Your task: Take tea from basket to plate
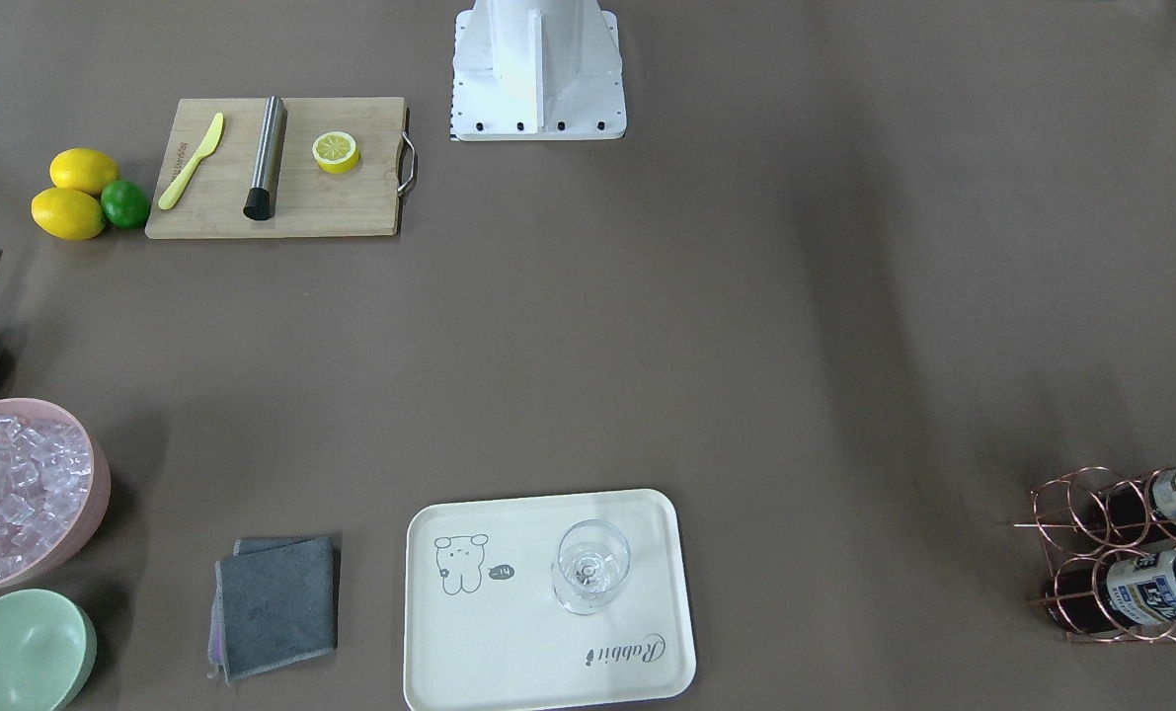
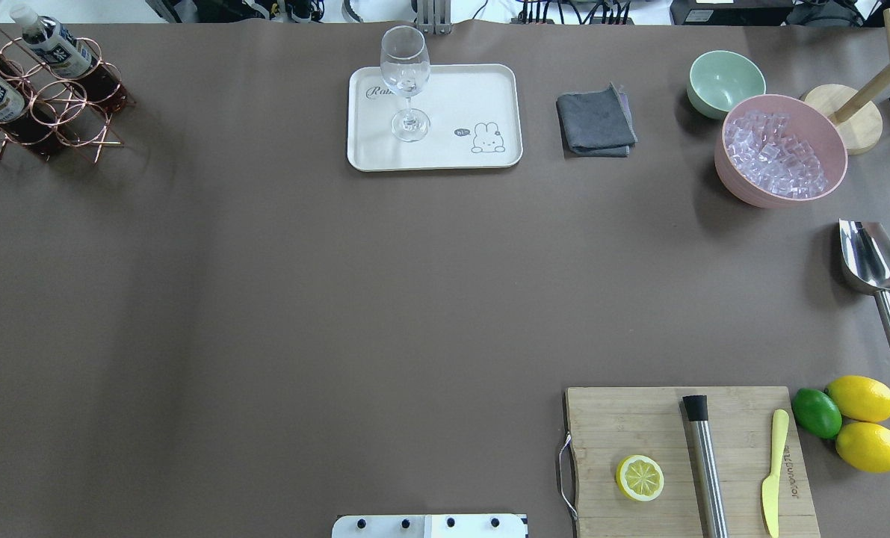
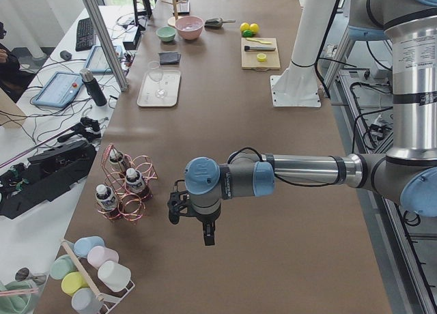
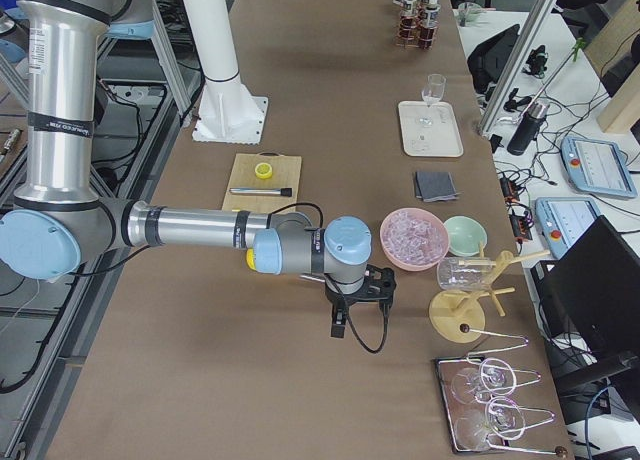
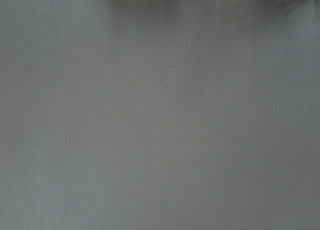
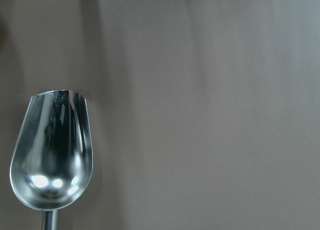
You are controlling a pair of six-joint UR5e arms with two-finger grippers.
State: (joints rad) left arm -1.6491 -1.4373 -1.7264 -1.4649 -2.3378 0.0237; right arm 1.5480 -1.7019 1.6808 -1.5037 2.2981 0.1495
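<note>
The copper wire basket [image 2: 48, 119] stands at the table's far left corner, and also shows in the front view [image 1: 1091, 553] and the left side view [image 3: 130, 191]. It holds three tea bottles [image 3: 134, 182] with white caps, two of which show in the overhead view [image 2: 52, 45]. The cream plate [image 2: 459, 97] lies at the far middle with a wine glass [image 2: 405, 75] on it. My left gripper [image 3: 175, 206] hovers beside the basket, apart from it. My right gripper [image 4: 378, 286] hovers near the pink bowl. Both show only in side views, so I cannot tell whether they are open or shut.
A steel scoop [image 6: 50, 155] lies under the right wrist camera. A pink bowl of ice [image 2: 781, 149], a mint bowl [image 2: 725, 82] and a grey cloth [image 2: 595, 121] sit right of the plate. A cutting board [image 2: 639, 426] with half a lemon, a muddler and a knife lies near right.
</note>
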